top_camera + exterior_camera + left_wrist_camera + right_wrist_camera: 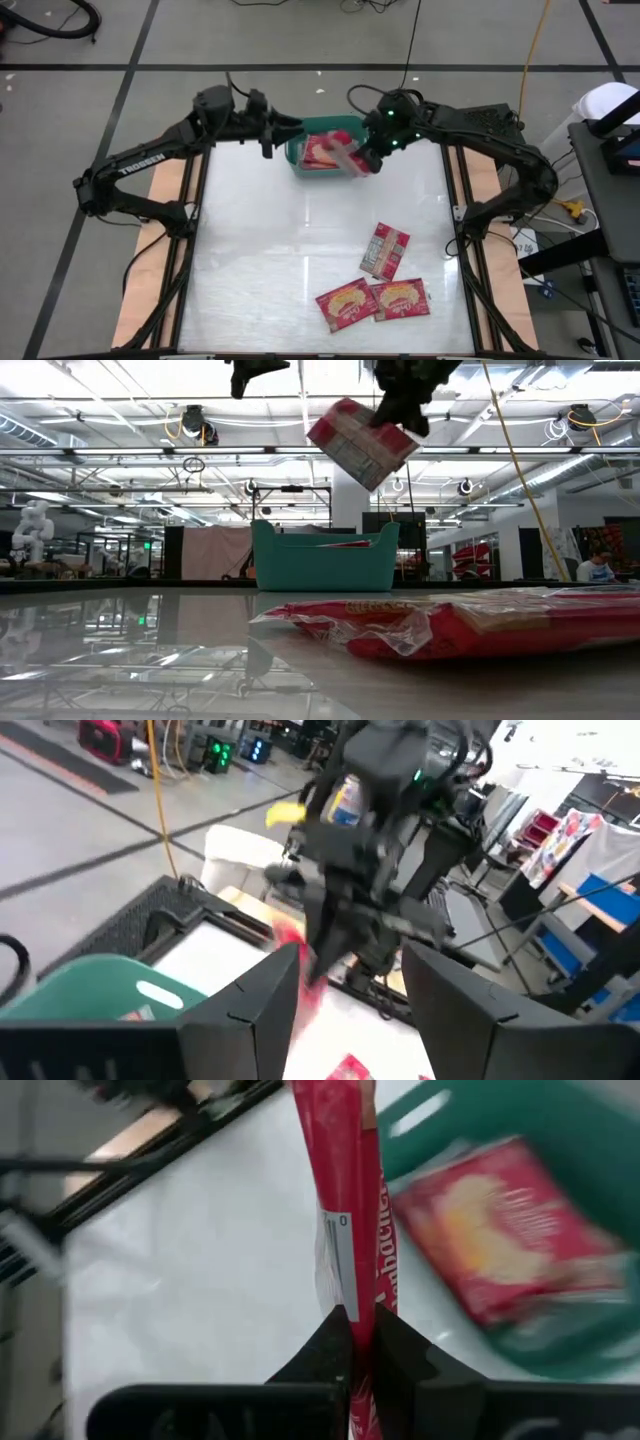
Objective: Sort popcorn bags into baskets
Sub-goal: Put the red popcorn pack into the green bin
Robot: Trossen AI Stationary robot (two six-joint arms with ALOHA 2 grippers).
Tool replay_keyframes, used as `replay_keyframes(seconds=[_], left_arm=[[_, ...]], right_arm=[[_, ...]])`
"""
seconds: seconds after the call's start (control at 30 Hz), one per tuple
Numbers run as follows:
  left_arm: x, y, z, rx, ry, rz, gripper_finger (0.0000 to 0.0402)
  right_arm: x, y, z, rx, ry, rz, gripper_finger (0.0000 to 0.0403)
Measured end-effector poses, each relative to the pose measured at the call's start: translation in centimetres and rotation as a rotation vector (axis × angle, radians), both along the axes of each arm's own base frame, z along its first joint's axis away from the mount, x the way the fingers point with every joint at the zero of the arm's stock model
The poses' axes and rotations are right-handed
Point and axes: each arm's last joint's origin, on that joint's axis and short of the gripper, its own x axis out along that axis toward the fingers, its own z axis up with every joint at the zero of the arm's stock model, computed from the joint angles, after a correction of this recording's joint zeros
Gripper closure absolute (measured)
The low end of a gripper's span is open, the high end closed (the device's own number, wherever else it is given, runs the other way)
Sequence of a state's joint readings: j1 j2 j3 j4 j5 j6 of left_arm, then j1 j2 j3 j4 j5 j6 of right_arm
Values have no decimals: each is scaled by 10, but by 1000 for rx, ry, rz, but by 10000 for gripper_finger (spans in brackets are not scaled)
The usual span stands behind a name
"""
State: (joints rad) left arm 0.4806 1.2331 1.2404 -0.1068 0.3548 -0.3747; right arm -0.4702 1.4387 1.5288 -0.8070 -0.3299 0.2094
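We see the right end effector (362,1342) pinched on a popcorn bag (345,1210), held edge-on; the teal basket (296,154) lies directly below. The left end effector (268,135) waits beside it, fingers parted, empty.

High view: looking straight down on the whole table (250,250); low view: sitting at tabletop level, facing the room. Wrist views: looking close past their own fingers; all four are sharing the teal basket (296,152).
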Motion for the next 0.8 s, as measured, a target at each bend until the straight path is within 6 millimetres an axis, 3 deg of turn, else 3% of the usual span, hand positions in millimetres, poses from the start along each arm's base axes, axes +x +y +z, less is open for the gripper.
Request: replay_keyframes(seconds=[0.23,0.43,0.57,0.8], left_arm=[[5,-12,-4,-4,40,-17,244],[14,-32,-3,248,62,-11,241],[24,-55,2,493,44,8,200],[32,-76,-2,764,174,170,76]], right_arm=[[-26,6,26,10,-68,-293,395],[-25,3,42,138,-249,-475,395],[-13,-1,45,272,-457,-477,395],[0,-7,24,560,-662,-574,394]])
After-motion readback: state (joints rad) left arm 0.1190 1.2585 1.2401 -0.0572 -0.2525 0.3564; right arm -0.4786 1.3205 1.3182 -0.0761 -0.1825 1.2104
